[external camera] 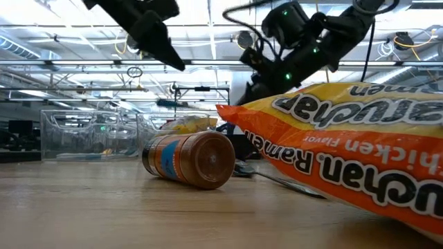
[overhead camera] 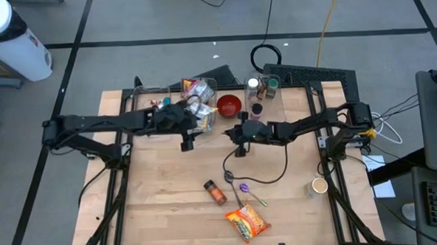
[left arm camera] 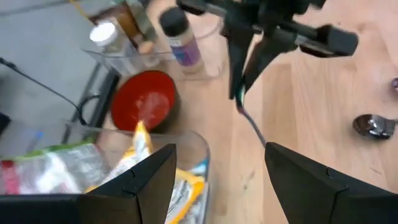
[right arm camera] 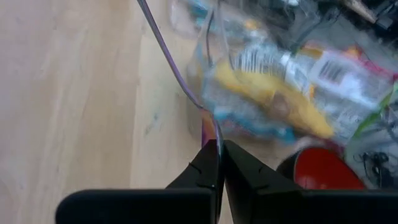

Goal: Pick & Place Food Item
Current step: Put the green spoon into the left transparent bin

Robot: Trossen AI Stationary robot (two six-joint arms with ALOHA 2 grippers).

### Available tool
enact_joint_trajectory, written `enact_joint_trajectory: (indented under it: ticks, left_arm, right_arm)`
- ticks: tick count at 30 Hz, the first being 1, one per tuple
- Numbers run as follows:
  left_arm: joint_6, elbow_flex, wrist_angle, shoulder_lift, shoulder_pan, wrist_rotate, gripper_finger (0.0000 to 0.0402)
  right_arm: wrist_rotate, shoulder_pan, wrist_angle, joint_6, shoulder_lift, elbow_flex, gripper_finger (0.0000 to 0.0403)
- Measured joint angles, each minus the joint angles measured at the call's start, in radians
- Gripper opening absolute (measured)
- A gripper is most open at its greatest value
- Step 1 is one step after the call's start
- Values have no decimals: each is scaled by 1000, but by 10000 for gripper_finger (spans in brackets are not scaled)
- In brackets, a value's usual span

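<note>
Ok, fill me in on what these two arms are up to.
The right gripper is shut on a thin purplish strip and holds it up off the table near the red bowl; what the strip belongs to is unclear. The left gripper is open and empty beside the clear bin of food packets. A ramen packet and a spice jar lie on the table's near side.

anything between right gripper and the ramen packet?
Yes. On the table between the right gripper and the ramen packet lie a purple spoon and a dark metal spoon. The spice jar lies just off that line, on the left arm's side. The right jaws are shut.
</note>
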Motion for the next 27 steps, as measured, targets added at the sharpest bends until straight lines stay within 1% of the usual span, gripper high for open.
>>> enact_joint_trajectory:
  ticks: [7, 11, 13, 20, 27]
  left_arm:
    - [-40, 101, -81, 136, -8, 22, 251]
    - [-55, 150, -85, 197, -11, 93, 251]
    - [-65, 169, -85, 218, -11, 104, 250]
    - [-68, 185, -94, 262, -10, 72, 250]
    - [-69, 185, -115, 264, -3, 23, 250]
  right_arm:
    - [4, 1, 7, -31, -24, 0, 1]
    - [71, 1, 2, -45, -31, 0, 1]
    - [80, 1, -1, -54, -31, 0, 0]
    - [77, 3, 21, -55, -31, 0, 0]
    - [78, 3, 73, -68, -31, 0, 0]
